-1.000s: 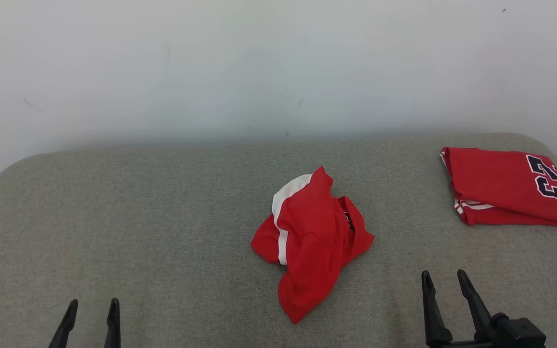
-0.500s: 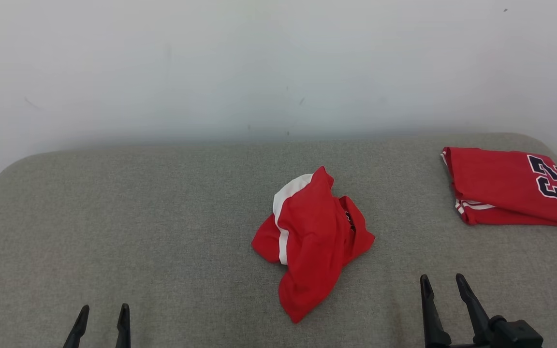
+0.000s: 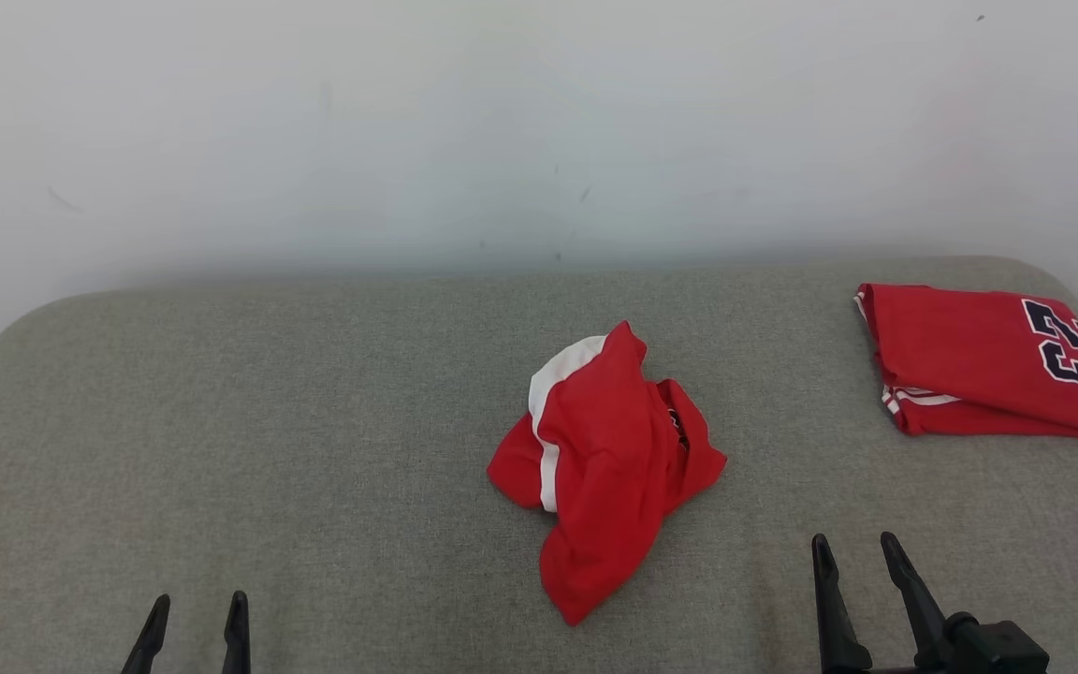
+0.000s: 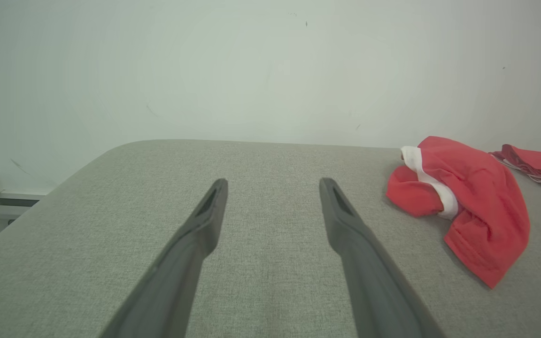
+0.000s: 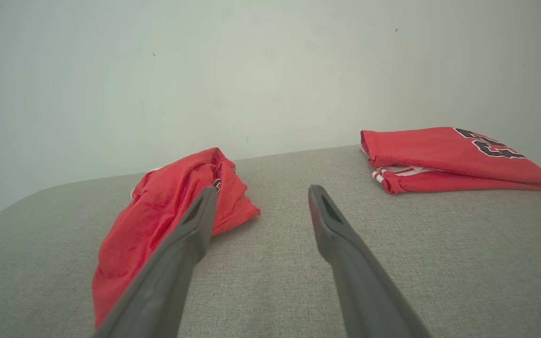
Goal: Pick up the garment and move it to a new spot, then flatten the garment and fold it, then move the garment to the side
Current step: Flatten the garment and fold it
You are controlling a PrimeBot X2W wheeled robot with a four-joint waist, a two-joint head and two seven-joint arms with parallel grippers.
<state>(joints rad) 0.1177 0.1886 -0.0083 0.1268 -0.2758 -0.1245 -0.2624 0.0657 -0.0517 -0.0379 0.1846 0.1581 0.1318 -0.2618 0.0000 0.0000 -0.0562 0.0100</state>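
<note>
Near edge first: the left gripper [image 3: 200,599] has slid a bit to the right along the near edge vs a sec ago and sits a touch lower in the head view. Most of that came early, w/ barely any drift in the last half sec. The right gripper [image 3: 853,538] dipped a hair too, otherwise same place. Nothing else budged, so imo the arms are just settling/lining up and the pick hasn't begun. Task is basically at zero: no grab, no move, no flatten, no fold.

Pose: both grippers sit low at the near edge of the grey worktop [image 3: 268,421], fingers pointing away twd the far side, both spread wide w/ nothing between them. Left wrist view has its fingers over bare fabric, w/ the heap well off to their right. In the right wrist view one finger overlaps the red cloth, but the head view shows a clear gap, so no contact afaict.

Middle: the garment [image 3: 604,468], red w/ a white band, is a crumpled heap about centre of the worktop, closer to the right gripper than the left. Untouched, same lump as before.

Far right: a folded jersey [image 3: 969,360], red w/ dark numbers, lies flat by the far right corner, well apart from the heap. Prob a finished one, not ours. Behind it all is a plain pale wall [image 3: 502,122].
</note>
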